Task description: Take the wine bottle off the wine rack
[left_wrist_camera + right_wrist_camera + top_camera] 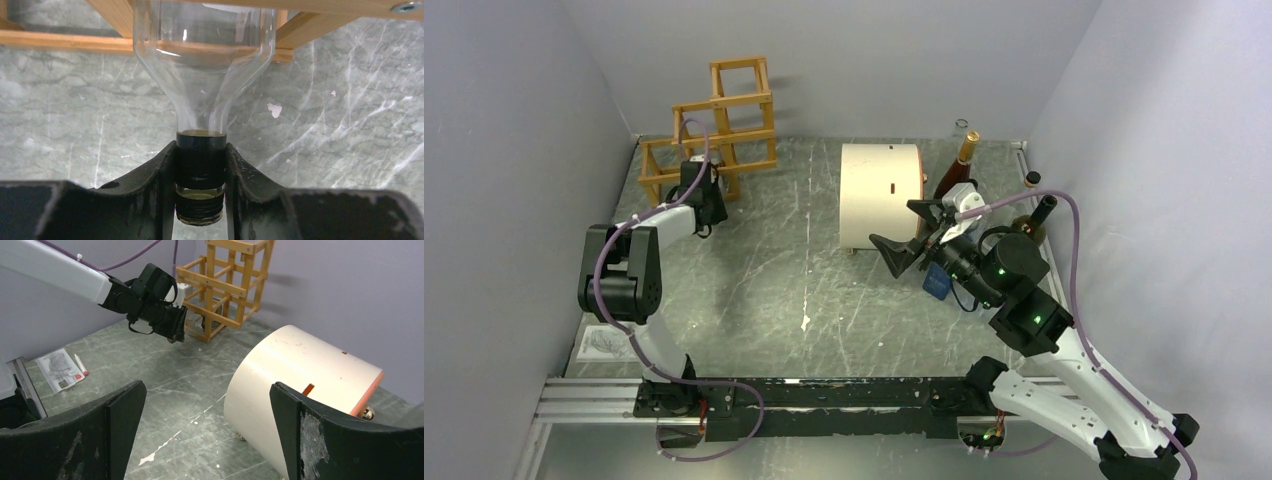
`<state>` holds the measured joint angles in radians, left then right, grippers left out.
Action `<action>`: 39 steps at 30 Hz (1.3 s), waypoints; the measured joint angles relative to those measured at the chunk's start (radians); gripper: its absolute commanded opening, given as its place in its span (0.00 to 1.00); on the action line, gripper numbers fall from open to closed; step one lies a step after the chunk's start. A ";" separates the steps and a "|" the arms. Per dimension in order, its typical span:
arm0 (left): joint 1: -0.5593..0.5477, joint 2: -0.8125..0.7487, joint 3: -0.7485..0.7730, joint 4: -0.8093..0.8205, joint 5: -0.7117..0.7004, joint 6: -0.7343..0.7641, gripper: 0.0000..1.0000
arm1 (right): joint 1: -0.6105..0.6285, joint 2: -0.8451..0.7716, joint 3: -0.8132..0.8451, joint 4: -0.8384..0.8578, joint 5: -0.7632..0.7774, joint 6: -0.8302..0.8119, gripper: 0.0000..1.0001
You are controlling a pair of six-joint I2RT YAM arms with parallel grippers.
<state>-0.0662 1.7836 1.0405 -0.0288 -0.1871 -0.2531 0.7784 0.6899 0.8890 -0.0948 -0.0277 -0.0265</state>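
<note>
The wine rack [719, 125], a lattice of honey-brown wooden bars, stands at the far left; it also shows in the right wrist view [227, 282] and its bars run along the top of the left wrist view [60, 41]. A clear glass wine bottle [202, 65] lies in a low cell with its dark neck pointing out. My left gripper [200, 175] is shut on that neck, just in front of the rack [699, 190]. My right gripper [207, 427] is open and empty, hovering over the table right of centre [914, 235].
A cream cylindrical drum [881, 195] lies on its side mid-table, close to the right gripper [300, 375]. Dark bottles [956, 170] stand to the right of it at the back right. A paper card and pen [62, 372] lie near the left front edge. Grey walls enclose the table.
</note>
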 measured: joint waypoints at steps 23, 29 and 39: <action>-0.016 -0.409 -0.257 -0.214 0.133 -0.193 0.18 | 0.000 0.090 0.006 -0.001 -0.029 -0.001 1.00; -0.015 -0.534 -0.271 -0.356 0.215 -0.228 0.11 | 0.002 0.185 0.038 -0.003 -0.077 0.007 1.00; -0.016 -0.700 -0.296 -0.563 0.332 -0.310 0.07 | 0.145 0.387 0.172 0.000 -0.011 -0.023 1.00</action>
<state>-0.0818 1.0832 0.7448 -0.5915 0.1444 -0.5629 0.9234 1.0767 1.0607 -0.0952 -0.0383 -0.0498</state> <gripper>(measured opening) 0.372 0.997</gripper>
